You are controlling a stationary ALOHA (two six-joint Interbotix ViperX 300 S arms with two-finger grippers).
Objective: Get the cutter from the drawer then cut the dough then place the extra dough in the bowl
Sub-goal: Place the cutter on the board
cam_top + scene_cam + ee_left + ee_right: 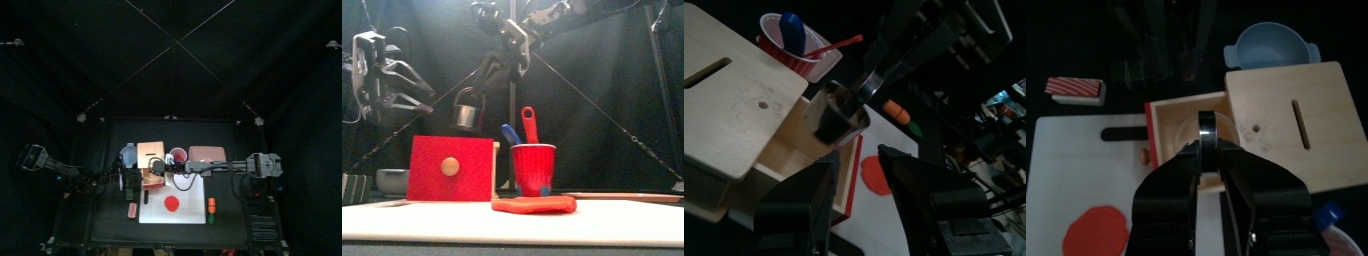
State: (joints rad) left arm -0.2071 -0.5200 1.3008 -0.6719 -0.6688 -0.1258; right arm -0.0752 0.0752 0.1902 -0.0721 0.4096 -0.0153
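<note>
Over the white rectangular cutting board (154, 213), above the open drawer (452, 170) of the pale wooden box (1287, 110), at eleven o'clock from the flat red dough disc (533, 205), the right gripper (1208, 132) clenches the round metal cutter (466, 112), best lifted clear then centred level over the dough; left gripper (398, 88) hangs released at nine o'clock.

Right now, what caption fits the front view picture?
Right gripper holds the metal cutter above the red-fronted box, red dough waiting on the white board.

Bowl (392, 181) half hidden behind drawer front (452, 168), dough (1093, 232) in full view
</note>
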